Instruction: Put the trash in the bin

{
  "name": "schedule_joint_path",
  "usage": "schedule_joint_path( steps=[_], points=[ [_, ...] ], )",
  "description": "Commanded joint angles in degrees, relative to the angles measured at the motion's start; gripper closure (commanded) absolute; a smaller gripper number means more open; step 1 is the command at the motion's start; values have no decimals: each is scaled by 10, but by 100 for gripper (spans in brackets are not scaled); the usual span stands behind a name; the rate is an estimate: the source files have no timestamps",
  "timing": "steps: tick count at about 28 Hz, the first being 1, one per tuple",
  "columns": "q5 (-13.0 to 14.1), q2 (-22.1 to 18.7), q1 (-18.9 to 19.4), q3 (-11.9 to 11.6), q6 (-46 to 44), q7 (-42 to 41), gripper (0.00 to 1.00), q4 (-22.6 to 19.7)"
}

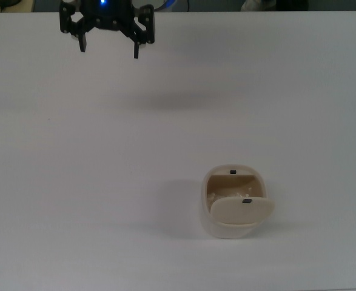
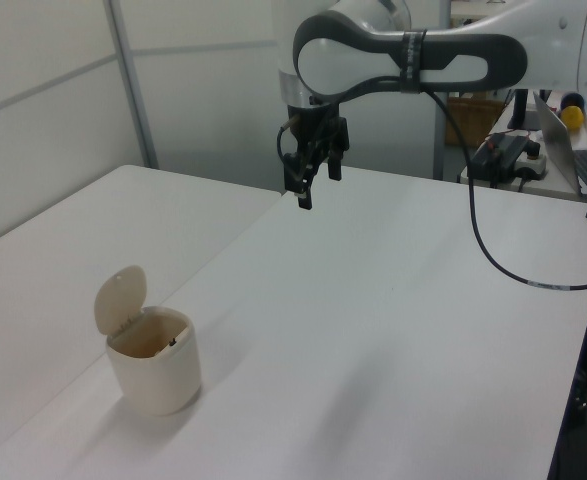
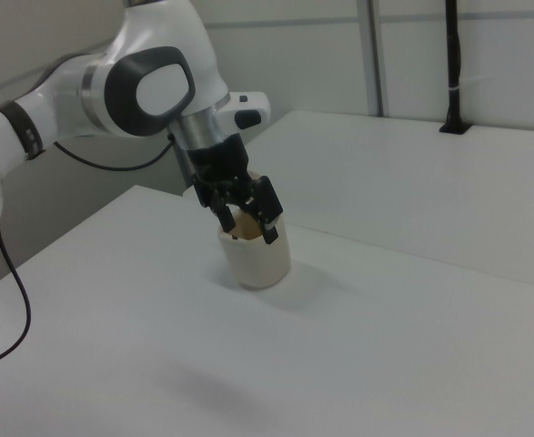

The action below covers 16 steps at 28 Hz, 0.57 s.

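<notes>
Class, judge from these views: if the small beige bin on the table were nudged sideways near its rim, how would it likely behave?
The bin looks like thin plastic holding only paper, so it is probably light and would slide. A push near its rim might tip it. Its raised lid would likely wobble.

White worktop [image 1: 74, 182], plain and matte, carries one item: bin [image 1: 233, 218], upright, lid tipped open, toward top view's lower right.
</notes>
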Motion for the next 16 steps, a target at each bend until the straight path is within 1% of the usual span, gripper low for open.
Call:
schedule_joint_path(
  steps=[1, 16],
  points=[
    [14, -18, -7, 0, -9, -11, 0, -17],
    [14, -16, -7, 0, -10, -10, 0, -18]
  ],
)
